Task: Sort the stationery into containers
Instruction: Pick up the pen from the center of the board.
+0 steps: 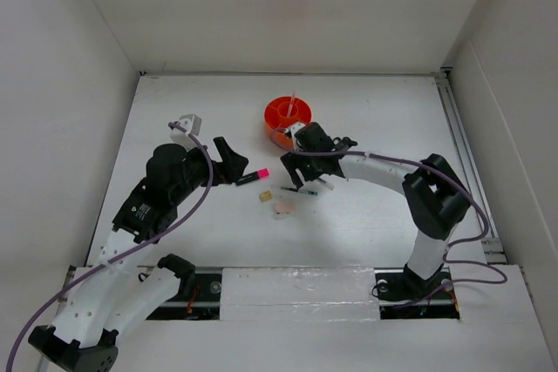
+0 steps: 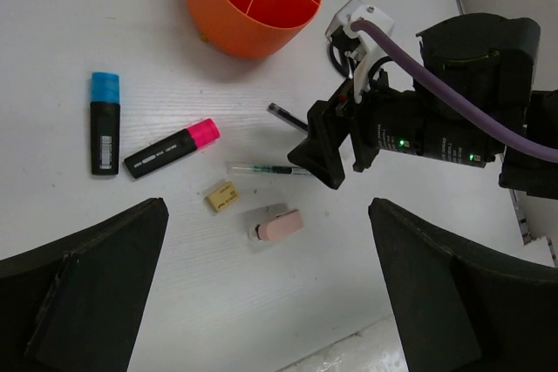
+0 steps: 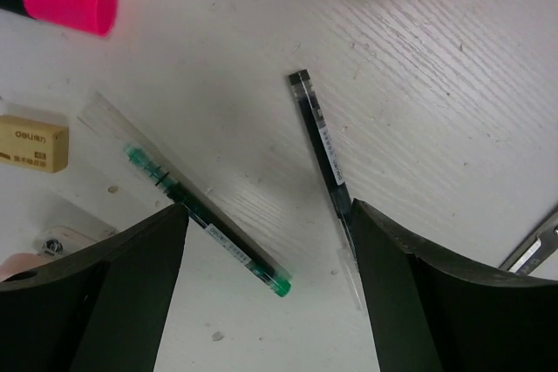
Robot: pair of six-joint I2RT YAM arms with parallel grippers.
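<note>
White table: right pincer gapes wide, empty; green pen and black pen lie between its fingers.

Bright, even, diffuse light nearly overexposes the white desk. Shadows are short and soft. Glossy tape at 6 o'clock glints. Up close, the right end effector reads as black, slightly blurred, without detail.

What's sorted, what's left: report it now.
Done: one pencil stands in the orange organiser. In hand: nothing; right gripper hangs open above the green pen and dark pen, left gripper open too. Left: both pens, blue highlighter, pink highlighter, tan eraser, pinkish eraser outside it.
</note>
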